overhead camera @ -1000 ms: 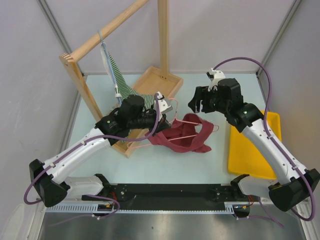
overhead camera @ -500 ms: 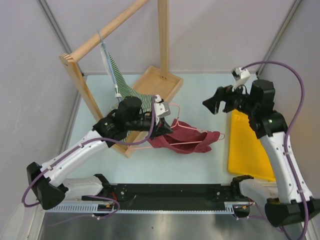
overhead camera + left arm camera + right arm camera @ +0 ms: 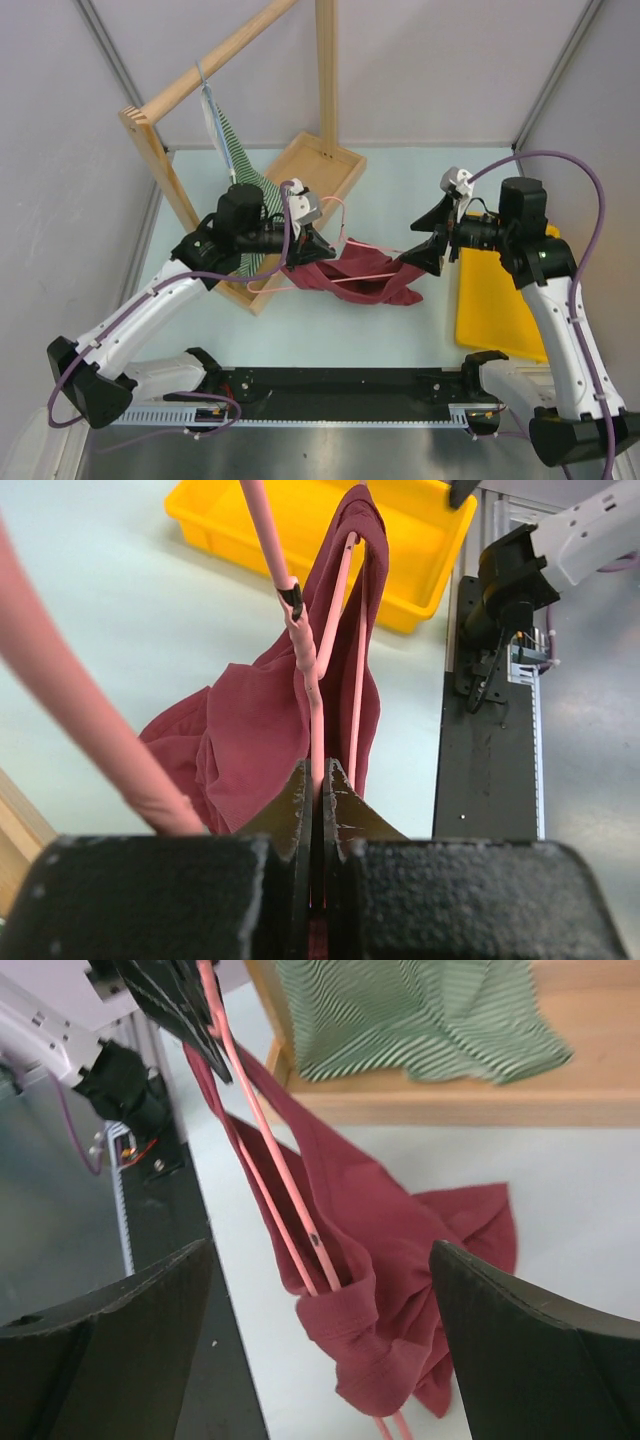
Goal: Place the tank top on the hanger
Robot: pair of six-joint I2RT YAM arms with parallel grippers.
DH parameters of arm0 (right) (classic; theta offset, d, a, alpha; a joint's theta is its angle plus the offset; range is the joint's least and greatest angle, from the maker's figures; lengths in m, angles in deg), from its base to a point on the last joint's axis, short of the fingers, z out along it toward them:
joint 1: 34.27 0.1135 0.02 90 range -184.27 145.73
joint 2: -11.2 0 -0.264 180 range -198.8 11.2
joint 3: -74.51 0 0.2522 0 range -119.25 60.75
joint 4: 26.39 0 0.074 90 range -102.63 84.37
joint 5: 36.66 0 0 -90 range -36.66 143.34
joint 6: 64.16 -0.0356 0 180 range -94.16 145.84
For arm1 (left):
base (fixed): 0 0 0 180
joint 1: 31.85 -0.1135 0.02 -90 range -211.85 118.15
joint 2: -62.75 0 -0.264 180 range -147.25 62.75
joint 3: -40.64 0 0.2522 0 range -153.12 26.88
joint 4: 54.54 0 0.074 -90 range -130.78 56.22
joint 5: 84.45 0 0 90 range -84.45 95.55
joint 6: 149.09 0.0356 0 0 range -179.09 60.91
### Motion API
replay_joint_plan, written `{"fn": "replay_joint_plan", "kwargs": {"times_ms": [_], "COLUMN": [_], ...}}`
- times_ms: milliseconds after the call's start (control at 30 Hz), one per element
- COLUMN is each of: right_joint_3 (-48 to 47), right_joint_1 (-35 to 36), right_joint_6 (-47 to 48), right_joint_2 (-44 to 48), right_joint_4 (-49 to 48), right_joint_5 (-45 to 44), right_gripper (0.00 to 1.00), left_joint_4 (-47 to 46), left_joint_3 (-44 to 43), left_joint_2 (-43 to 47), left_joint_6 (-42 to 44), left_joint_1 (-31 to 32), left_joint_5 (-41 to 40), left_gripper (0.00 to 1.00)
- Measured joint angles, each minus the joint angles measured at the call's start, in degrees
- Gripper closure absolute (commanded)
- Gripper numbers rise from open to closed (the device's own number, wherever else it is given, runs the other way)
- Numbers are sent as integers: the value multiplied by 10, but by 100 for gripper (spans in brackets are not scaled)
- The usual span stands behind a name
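Tank top [image 3: 345, 272] bunched along the hanger [image 3: 368, 278], between the two arms.
Left gripper [image 3: 318, 780] pinches the hanger wire. Right gripper [image 3: 425, 238] has its jaws spread wide around the cloth's far end, and we see no contact. We judge the cloth light, limp and apt to slide, so take it by a strap edge.

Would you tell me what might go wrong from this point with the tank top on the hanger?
The tank top hangs bunched near one end of the pink hanger and might slide off. The left gripper pinches only thin wire, so the hanger could swivel. The open right gripper may catch wire along with cloth.
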Motion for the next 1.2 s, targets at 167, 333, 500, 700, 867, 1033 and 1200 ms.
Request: {"fn": "replay_joint_plan", "kwargs": {"times_ms": [167,333,500,700,867,1033,1200], "right_joint_3": [0,-6,-12,-12,-14,-15,-15], "right_joint_1": [2,30,75,109,110,111,111], "right_joint_6": [39,77,94,105,104,100,98], "right_joint_2": [-42,-51,-69,-94,-96,-96,-95], "right_joint_4": [53,99,131,155,158,157,157], "right_joint_5": [17,26,16,-5,-17,-28,-29], "right_gripper": [8,9,10,20,39,63,100], "left_joint_4": [11,27,33,34,36,38,40], "left_joint_3": [0,0,0,0,0,0,0], "left_joint_2": [0,7,27,40,40,41,42], "left_joint_6": [6,16,23,25,25,26,33], "left_joint_1": [-8,-17,-36,-54,-56,-58,-60], "left_joint_5": [23,33,38,51,54,55,58], "left_gripper": [100,100,100,100,100,100,100]}}
